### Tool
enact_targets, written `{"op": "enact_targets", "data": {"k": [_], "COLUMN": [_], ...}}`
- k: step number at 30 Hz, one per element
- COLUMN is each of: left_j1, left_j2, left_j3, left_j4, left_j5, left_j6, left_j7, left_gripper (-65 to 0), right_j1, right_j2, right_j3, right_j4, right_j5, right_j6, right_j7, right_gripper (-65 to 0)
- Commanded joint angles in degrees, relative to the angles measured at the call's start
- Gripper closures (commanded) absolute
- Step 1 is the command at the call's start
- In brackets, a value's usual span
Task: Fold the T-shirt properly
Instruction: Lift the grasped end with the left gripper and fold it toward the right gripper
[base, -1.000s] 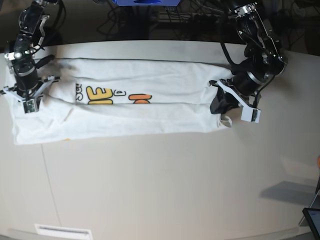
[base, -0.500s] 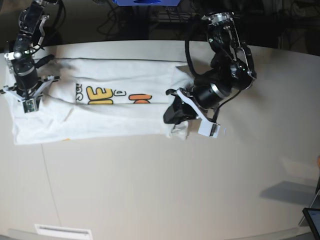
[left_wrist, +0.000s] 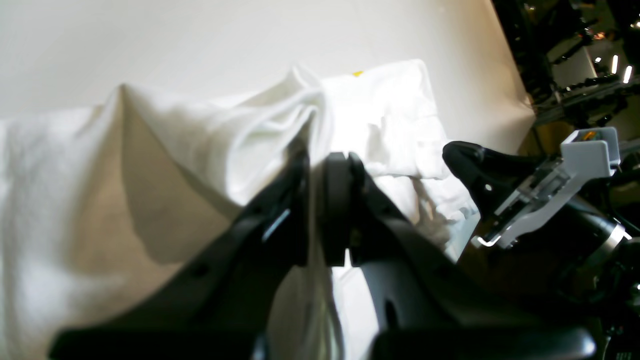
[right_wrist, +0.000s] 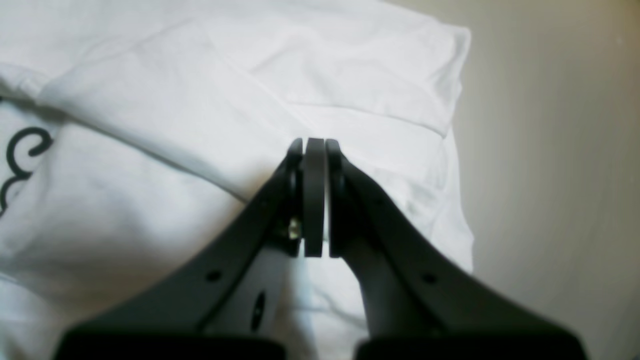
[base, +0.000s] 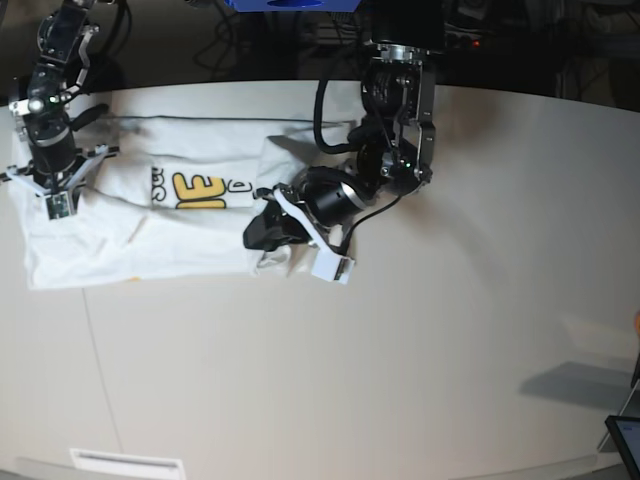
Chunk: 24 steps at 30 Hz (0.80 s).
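We start with the broad, pale, smooth-topped table (base: 400, 350), which carries the large white cotton T-shirt (base: 200, 235) with its yellow printed letters; the shirt lies as a long band near the far edge, reaching toward the far left corner, with its right part lifted and doubled back over the middle. We judge the step in hand to be the crosswise fold, bringing the right end of the band over toward the left end. The left end effector (base: 272, 232), with its black fingers, is clamped on a gathered ridge of white cloth; in the left wrist view the fabric tents up to the pinch between its pads (left_wrist: 334, 200). The right end effector (right_wrist: 314, 195) sits at the shirt's left end near the far left corner, its jaws together; it is well above the table, though we cannot tell whether any fabric is caught between them. Next, we think the left arm should let its edge go over the middle of the band.
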Motion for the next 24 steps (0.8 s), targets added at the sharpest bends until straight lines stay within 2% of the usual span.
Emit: {"op": "enact_targets", "data": {"k": [1,6,17,24], "left_j1": [-1.36,-3.03,-3.82,-5.85], "left_j2": [0.46,0.46,0.46,0.46], "left_j3": [1.09,4.61,4.87,7.42], "left_j4": [-0.10,-4.41,-7.66,-8.19], "left_j5": [-1.57,-1.66,-1.66,-1.66], "left_j6": [0.38,1.08,0.91,0.91], "left_j7": [-2.22,-5.65,-5.91,-6.00], "left_gripper": [0.0,0.0,0.0,0.0], "right_j1": [0.31,0.31,0.31,0.31], "right_j2": [0.63,0.63,0.63,0.63], "right_j3": [0.32,0.32,0.32,0.32], "right_j4": [0.92,0.92,0.92,0.92], "right_j5": [0.30,0.30,0.30,0.30], "right_j6": [-0.41,-0.41,-0.41,-0.41], "right_j7": [1.32,1.32,1.32,1.32], "right_gripper": [-0.9,-0.9,-0.9,-0.9]}}
